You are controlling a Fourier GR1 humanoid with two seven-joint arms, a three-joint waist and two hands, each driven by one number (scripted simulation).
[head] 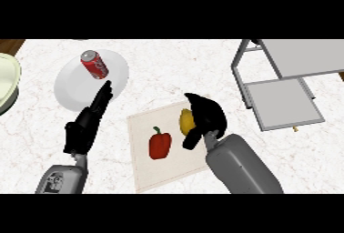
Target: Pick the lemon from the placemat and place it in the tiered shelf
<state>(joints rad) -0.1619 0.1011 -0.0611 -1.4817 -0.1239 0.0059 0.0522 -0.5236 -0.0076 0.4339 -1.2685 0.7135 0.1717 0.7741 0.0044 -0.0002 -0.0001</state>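
Lemon (pixel 185 122) on placemat (pixel 171 148), upper right part, right robot hand (pixel 207 117) curled over it from the right, partly hiding it. Red pepper (pixel 160 144) left of lemon, apart. Shelf (pixel 285 77) well right of lemon. Left robot hand (pixel 87 125) far left of lemon, fingers straight, holding nothing, tips at plate (pixel 77 84) with can (pixel 94 64). All on bench (pixel 168 59).

White marbled bench (pixel 168 59) with four things resting on it.
A plate (pixel 75 84) sits toward the far left, a placemat (pixel 151 170) near the middle, a tiered shelf (pixel 285 102) far right, a pale bowl (pixel 5 84) at the left edge.
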